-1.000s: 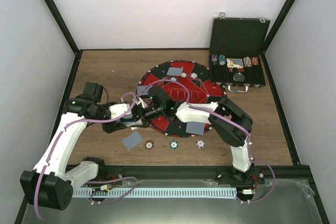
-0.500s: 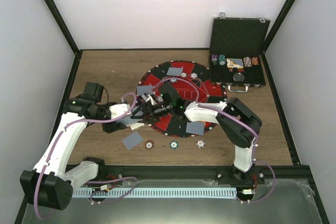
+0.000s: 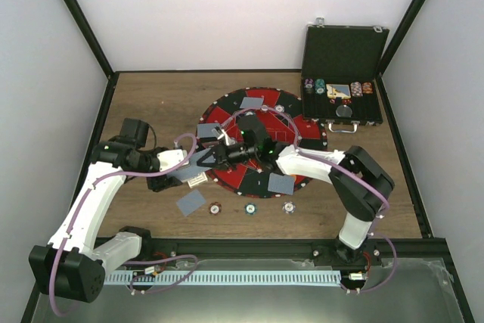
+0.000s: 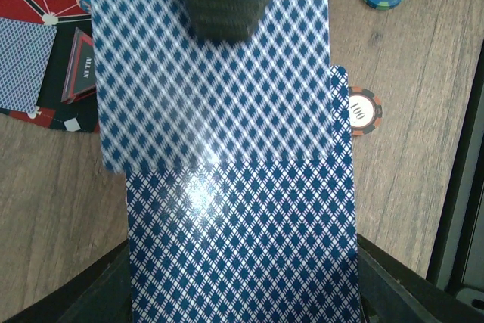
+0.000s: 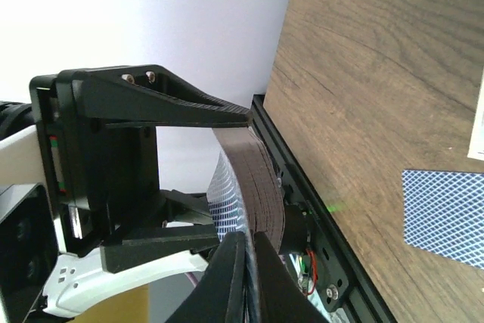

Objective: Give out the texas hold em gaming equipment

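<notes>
Your left gripper (image 3: 195, 166) is clamped on the deck (image 4: 242, 255), and your right gripper (image 5: 246, 246) is pinched shut on the top card (image 4: 212, 88), slid partway off the deck's far end, so another deal looks under way. Four dealt cards (image 3: 191, 203) already lie out, one on the wood just beside the left gripper and three on the mat (image 3: 302, 128) around the right one, with three chips (image 3: 249, 208) in a row nearer you than both. With a thick deck in hand and a stocked case (image 3: 344, 51) well beyond the right gripper, most of the job looks undone.

Wooden table (image 3: 151, 104) bears round mat (image 3: 299, 128), case (image 3: 344, 51), three chips (image 3: 215, 207), one card (image 3: 191, 203)
</notes>
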You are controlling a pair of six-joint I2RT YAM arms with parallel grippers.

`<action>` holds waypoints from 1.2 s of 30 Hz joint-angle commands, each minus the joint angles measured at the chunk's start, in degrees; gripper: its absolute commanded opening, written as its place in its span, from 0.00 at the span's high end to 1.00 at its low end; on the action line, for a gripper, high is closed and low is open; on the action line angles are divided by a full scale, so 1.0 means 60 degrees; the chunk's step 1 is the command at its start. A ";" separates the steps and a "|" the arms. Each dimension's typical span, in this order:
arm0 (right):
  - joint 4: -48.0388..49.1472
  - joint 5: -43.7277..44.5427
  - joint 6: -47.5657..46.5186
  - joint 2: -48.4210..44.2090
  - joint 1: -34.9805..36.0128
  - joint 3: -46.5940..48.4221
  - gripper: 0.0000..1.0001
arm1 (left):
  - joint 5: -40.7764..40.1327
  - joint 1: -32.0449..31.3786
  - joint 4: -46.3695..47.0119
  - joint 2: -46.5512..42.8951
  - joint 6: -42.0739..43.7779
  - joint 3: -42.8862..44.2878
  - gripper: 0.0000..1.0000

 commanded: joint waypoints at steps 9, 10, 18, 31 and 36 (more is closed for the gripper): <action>-0.1438 -0.0045 -0.0963 -0.0355 -0.1416 0.0192 0.99 | -0.0017 -0.0010 0.0099 -0.0176 0.0109 0.0061 0.96; -0.1504 -0.0126 -0.1063 -0.0193 -0.1562 0.0286 0.99 | -0.0030 -0.0017 0.0085 -0.0190 0.0116 0.0043 0.96; -0.3375 -0.0254 -0.2227 0.2934 -0.2281 0.3904 0.99 | 0.0025 -0.0018 -0.0016 -0.0263 0.0125 0.0064 0.96; -0.6758 0.0603 -0.2996 0.7733 -0.2403 1.0093 0.86 | 0.0149 -0.0018 -0.0041 -0.0282 0.0123 0.0138 0.96; -0.7600 0.1187 -0.3657 0.7363 -0.2478 1.0097 0.69 | 0.0228 -0.0018 -0.0010 -0.0223 0.0101 0.0173 0.96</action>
